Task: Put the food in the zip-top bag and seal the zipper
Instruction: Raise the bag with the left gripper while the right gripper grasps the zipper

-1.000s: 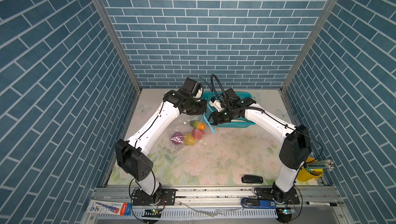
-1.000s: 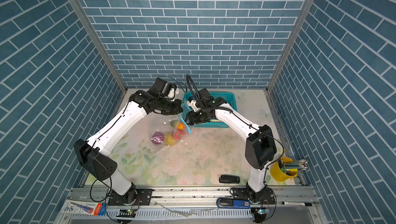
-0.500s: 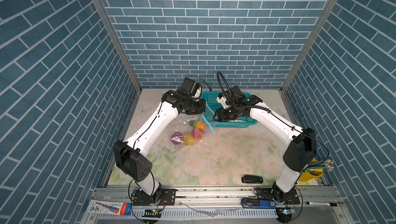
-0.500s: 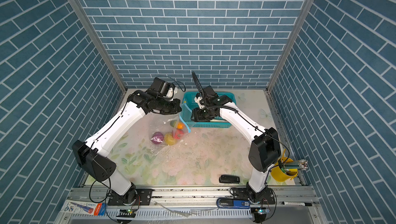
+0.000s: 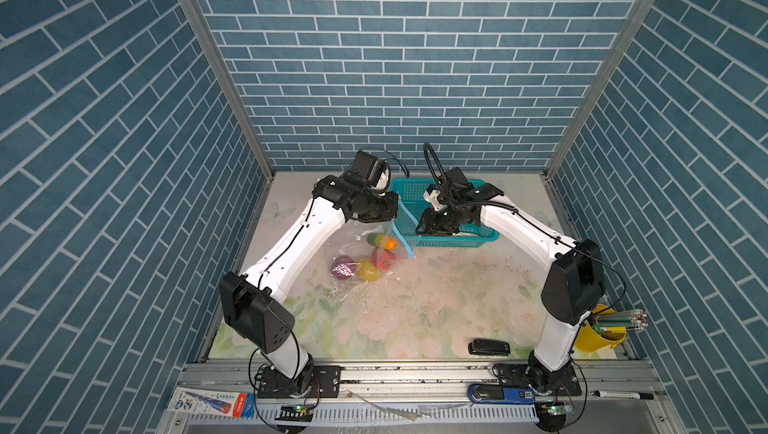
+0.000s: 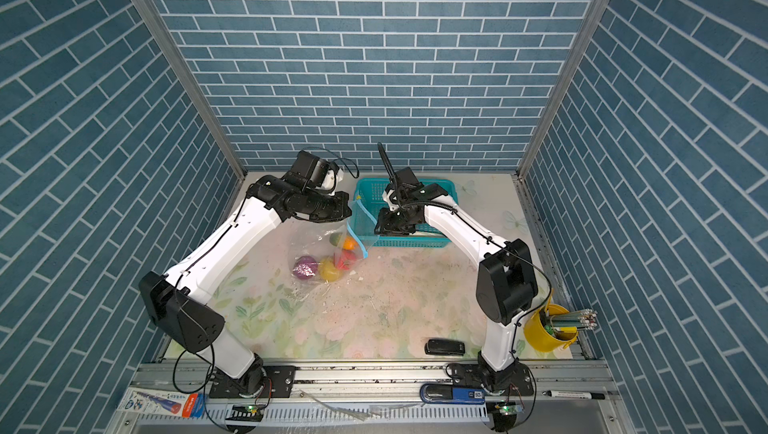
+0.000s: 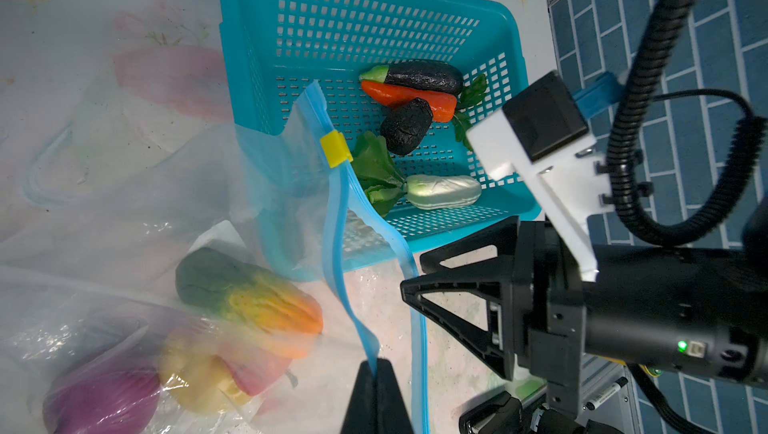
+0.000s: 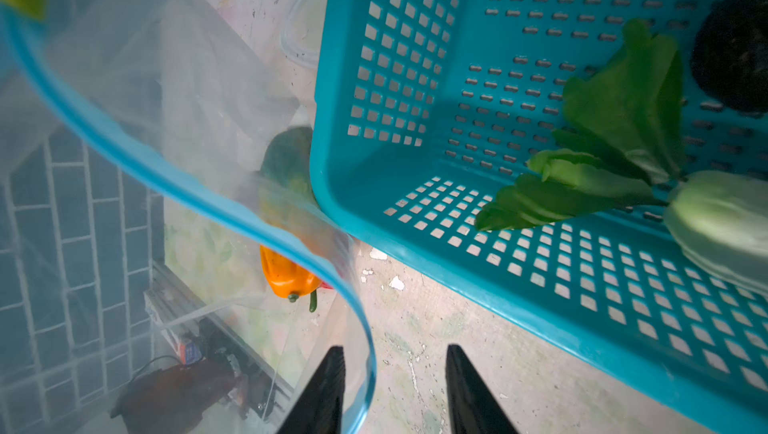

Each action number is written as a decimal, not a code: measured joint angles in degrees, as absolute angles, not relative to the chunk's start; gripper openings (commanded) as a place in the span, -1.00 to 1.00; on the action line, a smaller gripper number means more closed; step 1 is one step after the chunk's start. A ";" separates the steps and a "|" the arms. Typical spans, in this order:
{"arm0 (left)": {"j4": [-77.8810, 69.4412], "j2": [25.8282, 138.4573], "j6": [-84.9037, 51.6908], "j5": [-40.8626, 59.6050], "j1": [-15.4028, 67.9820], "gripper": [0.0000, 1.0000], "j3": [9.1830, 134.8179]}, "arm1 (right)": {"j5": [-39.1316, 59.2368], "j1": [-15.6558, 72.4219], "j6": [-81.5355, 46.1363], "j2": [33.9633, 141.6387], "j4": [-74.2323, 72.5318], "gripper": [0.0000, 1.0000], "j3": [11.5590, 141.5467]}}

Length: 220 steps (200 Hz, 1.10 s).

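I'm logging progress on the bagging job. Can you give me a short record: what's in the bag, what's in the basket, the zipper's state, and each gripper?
in zip-top bag: purple onion, yellow potato, red piece, green-orange pepper
in teal basket: eggplant, carrot, dark lump, leafy greens, white piece
zipper: unsealed, mouth gaping; yellow slider near one end
left gripper: shut on the zipper
right gripper: open, one zipper lip between its fingers
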<state>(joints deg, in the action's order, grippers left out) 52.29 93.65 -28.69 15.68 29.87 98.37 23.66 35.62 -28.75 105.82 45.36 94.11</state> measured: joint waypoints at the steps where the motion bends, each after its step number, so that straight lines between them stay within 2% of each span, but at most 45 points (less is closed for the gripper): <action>1: 52.29 93.65 -28.69 15.68 29.87 -1.00 98.37 | 23.75 35.62 -28.75 105.91 45.36 -0.36 94.13; 37: 52.29 93.65 -28.69 15.70 29.74 -1.00 98.37 | 26.26 35.64 -29.17 106.80 44.75 -0.77 94.13; 58: 52.29 93.62 -28.69 15.70 29.56 -1.00 98.37 | 27.64 35.75 -29.45 106.69 43.24 -0.86 94.13; 128: 51.99 91.79 -28.71 15.97 28.36 -1.00 97.54 | 30.72 36.71 -29.58 105.67 41.28 -1.00 94.56; 220: 51.53 86.28 -28.77 17.72 25.56 -1.00 96.25 | 30.65 38.94 -28.64 105.69 44.91 -1.00 105.60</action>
<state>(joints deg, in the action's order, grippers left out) 51.53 86.28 -28.77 17.72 25.56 96.25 30.65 38.94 -28.64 105.69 44.91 105.60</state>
